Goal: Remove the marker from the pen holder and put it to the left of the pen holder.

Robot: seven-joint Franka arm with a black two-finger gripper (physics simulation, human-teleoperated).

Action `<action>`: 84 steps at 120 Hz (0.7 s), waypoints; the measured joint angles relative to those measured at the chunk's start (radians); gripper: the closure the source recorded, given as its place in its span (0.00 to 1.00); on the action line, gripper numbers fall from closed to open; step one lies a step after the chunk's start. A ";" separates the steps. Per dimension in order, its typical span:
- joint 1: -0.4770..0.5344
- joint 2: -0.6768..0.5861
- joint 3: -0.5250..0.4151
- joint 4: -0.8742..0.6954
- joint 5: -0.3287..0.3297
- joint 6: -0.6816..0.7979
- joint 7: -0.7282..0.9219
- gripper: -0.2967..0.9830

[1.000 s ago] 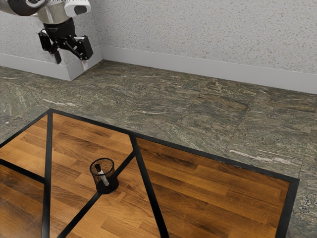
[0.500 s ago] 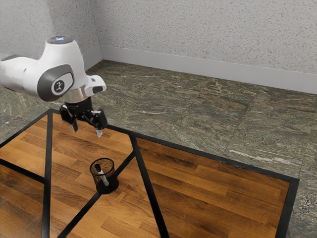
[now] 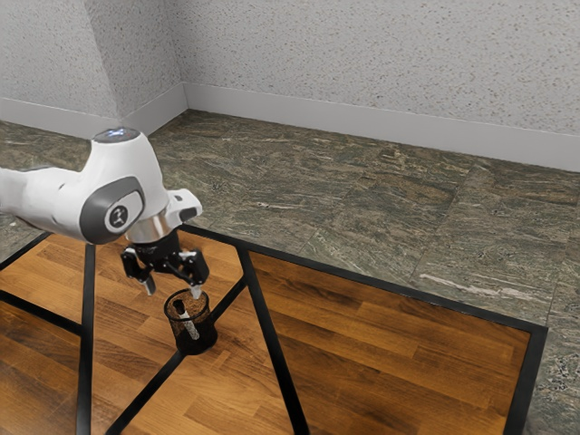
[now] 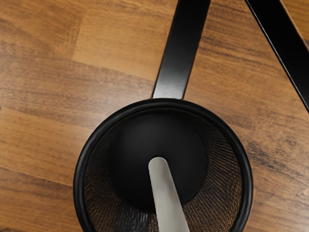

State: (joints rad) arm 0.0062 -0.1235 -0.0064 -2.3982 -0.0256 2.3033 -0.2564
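Note:
In the exterior view my gripper point(image 3: 173, 292) hangs just above the rim of the pen holder, its two fingers apart and nothing between them. The black mesh pen holder point(image 3: 200, 339) stands upright on the wooden table. Inside it leans the marker point(image 3: 189, 324), white with a dark upper end. The wrist view looks down into the pen holder point(image 4: 246, 186), where the pale marker point(image 4: 166, 195) slants from the dark floor of the cup up to the near side.
The wooden table point(image 3: 390, 340) has black metal strips point(image 3: 268, 349) across its top and a black border. Stone floor and a speckled wall lie beyond its far edge.
My gripper has come from high at the exterior view's upper left, first over the table, then down and rightward to the pen holder. The pen holder and marker have stayed put.

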 joint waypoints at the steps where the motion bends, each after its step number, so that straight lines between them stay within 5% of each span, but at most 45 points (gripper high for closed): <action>1: 0.000 0.001 0.000 0.000 0.000 0.002 -0.001 0.23; 40: 0.000 -0.005 -0.001 -0.050 -0.001 0.030 -0.027 0.23; 84: 0.000 0.028 -0.014 -0.046 0.089 0.092 -0.019 0.23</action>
State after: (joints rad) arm 0.0061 -0.0953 -0.0202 -2.4440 0.0631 2.3950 -0.2750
